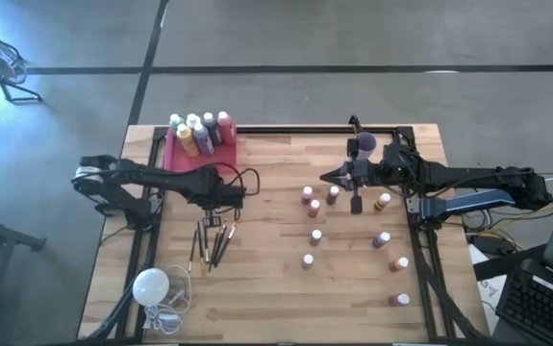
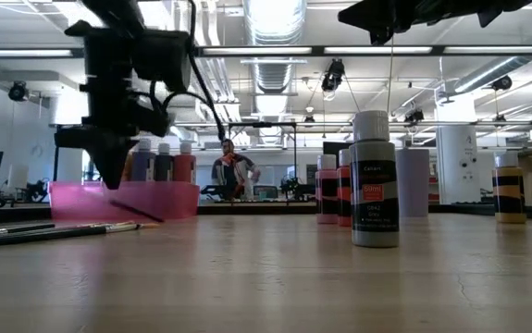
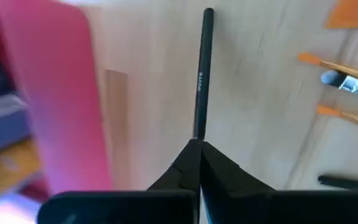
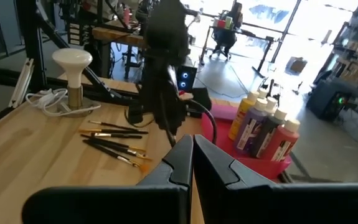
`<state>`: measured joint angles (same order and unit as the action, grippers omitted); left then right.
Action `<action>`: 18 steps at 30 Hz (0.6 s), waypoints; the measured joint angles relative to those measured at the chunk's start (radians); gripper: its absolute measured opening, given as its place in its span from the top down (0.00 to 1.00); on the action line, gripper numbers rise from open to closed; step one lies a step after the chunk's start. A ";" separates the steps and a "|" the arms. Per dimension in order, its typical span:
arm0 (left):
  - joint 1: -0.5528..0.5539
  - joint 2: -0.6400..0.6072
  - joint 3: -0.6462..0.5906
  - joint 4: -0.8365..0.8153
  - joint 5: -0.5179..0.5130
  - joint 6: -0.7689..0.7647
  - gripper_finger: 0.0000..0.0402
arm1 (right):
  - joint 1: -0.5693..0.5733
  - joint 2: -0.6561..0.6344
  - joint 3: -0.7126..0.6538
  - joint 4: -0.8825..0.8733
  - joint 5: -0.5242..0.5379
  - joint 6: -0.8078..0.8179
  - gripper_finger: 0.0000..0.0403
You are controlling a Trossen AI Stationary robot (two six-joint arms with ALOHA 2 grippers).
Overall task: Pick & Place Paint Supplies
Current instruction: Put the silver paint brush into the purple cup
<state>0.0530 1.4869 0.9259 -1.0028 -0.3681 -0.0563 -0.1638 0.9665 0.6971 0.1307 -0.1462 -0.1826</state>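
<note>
Left wrist view has the left gripper [image 3: 198,149] pinched tight on a thin dark paintbrush [image 3: 202,74], holding it over the wood table [image 3: 259,93] right beside the pink tray [image 3: 60,93] with the big paint bottles [image 1: 199,132]. The other paintbrushes [image 1: 211,245] lie just in front of that gripper. Right gripper [image 1: 332,176] hangs closed and empty over the small bottles [image 1: 314,236] on the right half.

A tray [image 1: 173,154] of bottles [image 1: 200,131] is set at the table's [image 1: 276,298] far left, brushes [image 1: 211,245] are laid before it, and small bottles [image 1: 313,236] are scattered to the right.
</note>
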 joint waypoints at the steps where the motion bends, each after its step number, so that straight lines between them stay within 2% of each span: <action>1: -0.015 0.000 0.011 -0.007 -0.013 0.012 1.00 | 0.000 0.000 0.000 0.000 0.009 0.013 0.98; 7: -0.094 -0.001 0.088 -0.016 -0.053 0.054 1.00 | -0.001 0.002 0.000 0.000 0.135 0.026 0.98; 14: -0.089 -0.001 0.088 -0.053 -0.077 0.029 0.97 | 0.000 0.006 0.000 -0.005 0.143 0.027 0.98; 18: -0.085 -0.001 0.055 -0.061 -0.081 0.041 0.91 | 0.000 0.006 0.000 -0.010 0.143 0.026 0.98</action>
<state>-0.0325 1.4857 0.9809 -1.0638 -0.4492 -0.0154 -0.1638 0.9726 0.6968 0.1208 -0.0036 -0.1561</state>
